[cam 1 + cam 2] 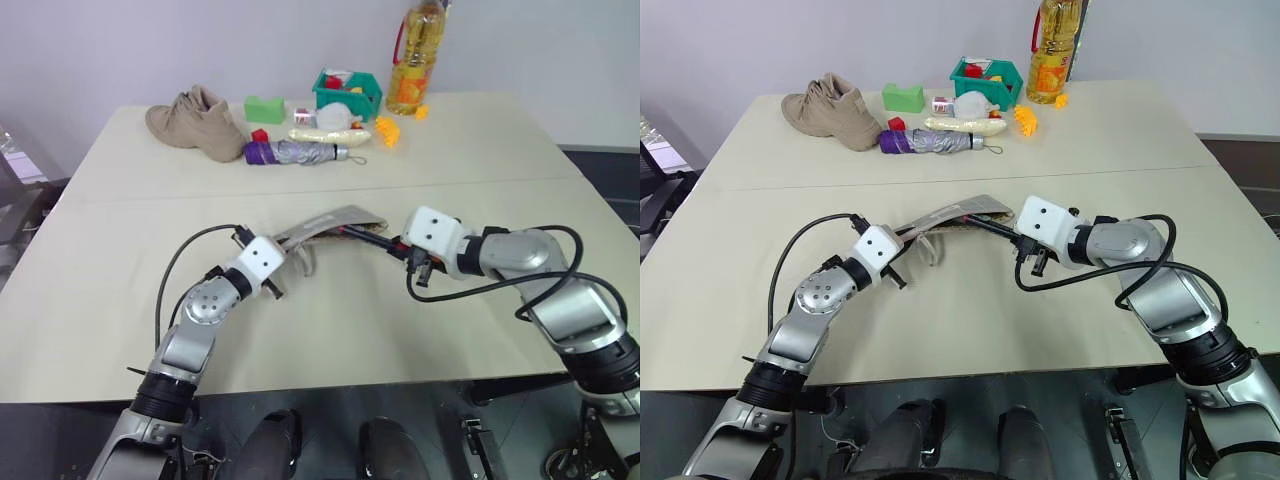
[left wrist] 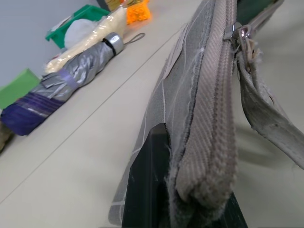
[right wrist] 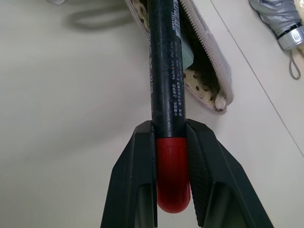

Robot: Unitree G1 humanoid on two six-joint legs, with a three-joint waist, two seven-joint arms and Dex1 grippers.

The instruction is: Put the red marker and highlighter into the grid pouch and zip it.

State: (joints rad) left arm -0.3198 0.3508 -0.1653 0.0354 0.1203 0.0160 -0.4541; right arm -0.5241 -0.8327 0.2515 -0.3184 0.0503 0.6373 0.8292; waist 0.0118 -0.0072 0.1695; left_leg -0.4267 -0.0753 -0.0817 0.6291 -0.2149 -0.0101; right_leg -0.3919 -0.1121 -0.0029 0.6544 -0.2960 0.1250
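The grid pouch (image 1: 325, 222) is lifted at a slant over the middle of the table, its zipper open at the right end. My left gripper (image 1: 285, 243) is shut on the pouch's left end, and one black finger (image 2: 149, 180) presses the grey fabric. The zipper pull (image 2: 242, 32) and the loop strap (image 2: 266, 109) hang beside it. My right gripper (image 3: 171, 137) is shut on the red marker (image 3: 164, 71) near its red end. The marker's black half reaches into the pouch's mouth. A pale blue-green body (image 3: 187, 54) inside that mouth looks like the highlighter.
At the table's far side lie a tan cap (image 1: 195, 122), a green block (image 1: 264, 108), a folded purple-grey umbrella (image 1: 295, 152), a green basket (image 1: 347, 92) and an oil bottle (image 1: 415, 60). Black cables loop beside both wrists.
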